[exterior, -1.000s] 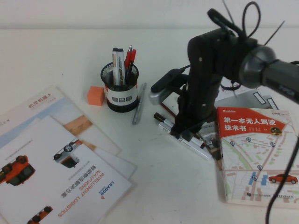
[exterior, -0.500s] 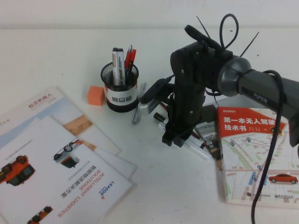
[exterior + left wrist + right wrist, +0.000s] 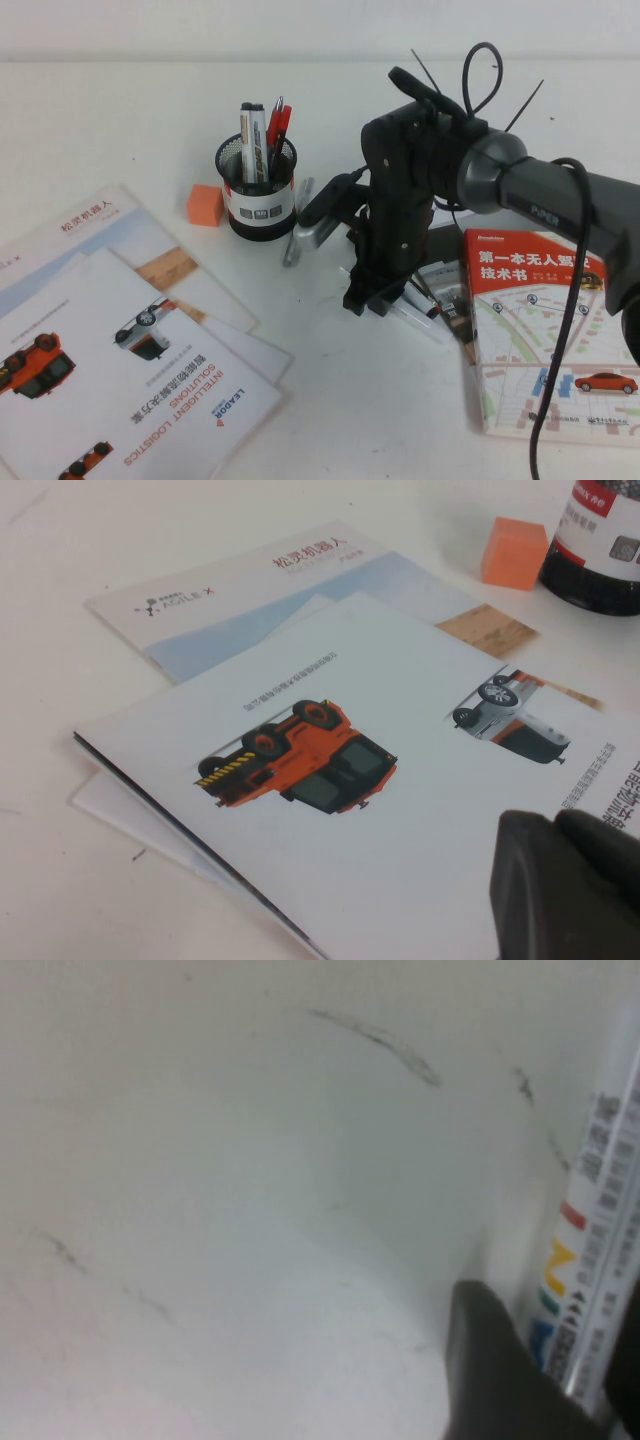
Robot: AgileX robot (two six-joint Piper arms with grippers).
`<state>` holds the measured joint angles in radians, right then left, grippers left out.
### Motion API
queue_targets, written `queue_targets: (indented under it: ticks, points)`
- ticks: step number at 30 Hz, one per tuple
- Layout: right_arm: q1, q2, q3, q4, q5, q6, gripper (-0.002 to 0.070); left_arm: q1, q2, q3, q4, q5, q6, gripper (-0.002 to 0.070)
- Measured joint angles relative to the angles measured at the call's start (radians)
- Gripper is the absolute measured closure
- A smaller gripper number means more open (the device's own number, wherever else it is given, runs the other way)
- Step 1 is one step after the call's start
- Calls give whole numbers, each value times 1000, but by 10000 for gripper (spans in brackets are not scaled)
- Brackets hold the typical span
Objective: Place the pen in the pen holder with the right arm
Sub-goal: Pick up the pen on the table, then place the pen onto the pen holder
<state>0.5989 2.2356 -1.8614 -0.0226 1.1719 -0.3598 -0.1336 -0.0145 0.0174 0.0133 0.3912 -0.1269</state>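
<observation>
The pen (image 3: pixel 590 1250), a thick whitish marker with coloured print, lies on the table beside the book. In the high view only a short part of the pen (image 3: pixel 414 316) shows past the arm. My right gripper (image 3: pixel 370 302) points down onto it, and in the right wrist view my right gripper (image 3: pixel 572 1365) is open, with a dark finger (image 3: pixel 490 1370) beside the barrel. The pen holder (image 3: pixel 258 195), a black mesh cup with a white band, stands to the left with several pens in it. My left gripper (image 3: pixel 565 890) is shut and empty above the brochures.
A slim silver pen (image 3: pixel 297 235) lies right of the holder. An orange block (image 3: pixel 204 204) sits to the holder's left. Brochures (image 3: pixel 120 340) cover the front left. A red and white book (image 3: pixel 545 320) lies at the right, with other markers beside it.
My right arm has moved left and lowered onto the pens, then nearly stopped. The black-capped marker is now hidden behind the arm. The left arm has not moved.
</observation>
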Motion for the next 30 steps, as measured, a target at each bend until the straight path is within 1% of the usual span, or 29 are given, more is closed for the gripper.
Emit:
queue_targets:
  ticks: [2, 3, 6, 10, 13, 17, 19, 21, 26, 29, 30]
  points:
    - [0, 2, 0, 5, 0, 0, 451, 0, 0, 0, 0, 0, 0, 678]
    - [0, 2, 0, 7, 0, 0, 466, 0, 0, 0, 0, 0, 0, 678]
    - [0, 0, 0, 16, 2, 0, 563, 0, 0, 0, 0, 0, 0, 678]
    - [-19, -20, 2, 83, -18, 4, 560, 0, 0, 0, 0, 0, 0, 677]
    - [-40, -68, 2, 170, -56, 6, 560, 0, 0, 0, 0, 0, 0, 677]
    - [-53, -155, 17, 329, -129, -41, 560, 0, 0, 0, 0, 0, 0, 677]
    - [-53, -197, 53, 373, -222, -54, 560, 0, 0, 0, 0, 0, 0, 677]
    - [-49, -246, 114, 404, -356, -65, 560, 0, 0, 0, 0, 0, 0, 678]
    - [-26, -339, 254, 423, -660, -70, 560, 0, 0, 0, 0, 0, 0, 678]
    - [-16, -359, 288, 376, -814, 19, 560, 0, 0, 0, 0, 0, 0, 677]
    - [-12, -359, 290, 329, -866, 98, 560, 0, 0, 0, 0, 0, 0, 677]
